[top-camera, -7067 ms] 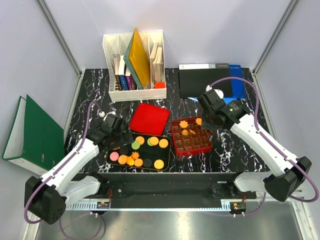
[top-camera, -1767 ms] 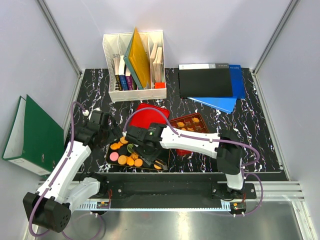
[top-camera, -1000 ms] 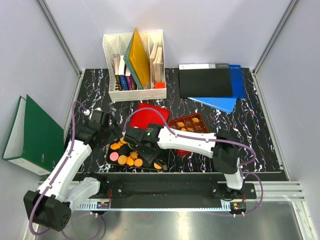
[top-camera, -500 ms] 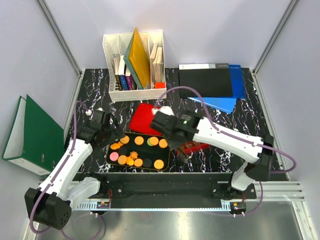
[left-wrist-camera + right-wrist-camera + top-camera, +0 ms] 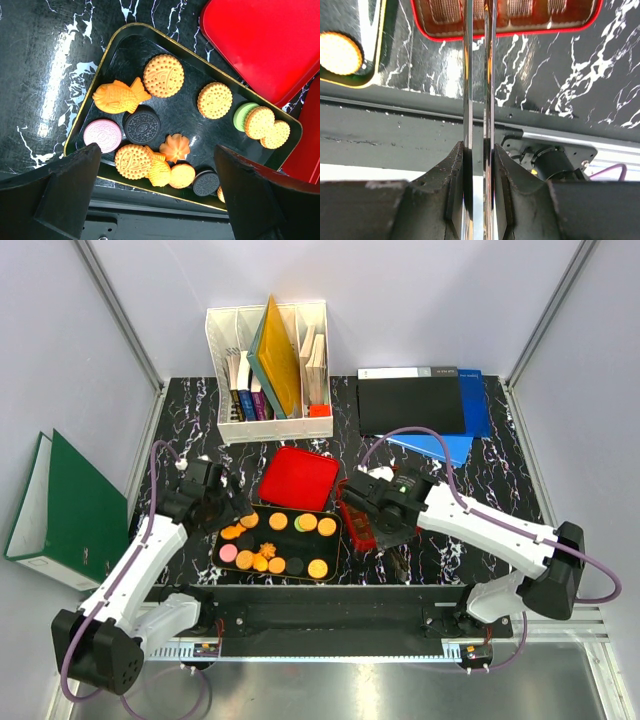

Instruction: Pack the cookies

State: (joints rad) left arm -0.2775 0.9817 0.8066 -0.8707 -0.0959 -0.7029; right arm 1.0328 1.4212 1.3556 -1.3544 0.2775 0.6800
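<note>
Near the table's front edge, the right gripper (image 5: pixel 479 100) holds thin metal tongs, their blades pressed almost together by the near rim of the red gridded tin (image 5: pixel 358 525), with nothing visible between them. Just left, the cookies (image 5: pixel 175 148) lie loose in the black tray (image 5: pixel 125 50) under the left gripper (image 5: pixel 155 150), whose fingers are spread wide and empty. The red lid (image 5: pixel 299 478) rests beyond.

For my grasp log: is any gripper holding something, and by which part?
The right gripper clamps thin metal tongs across both blades; their tips are out of view. The left gripper is open, holding nothing.
</note>
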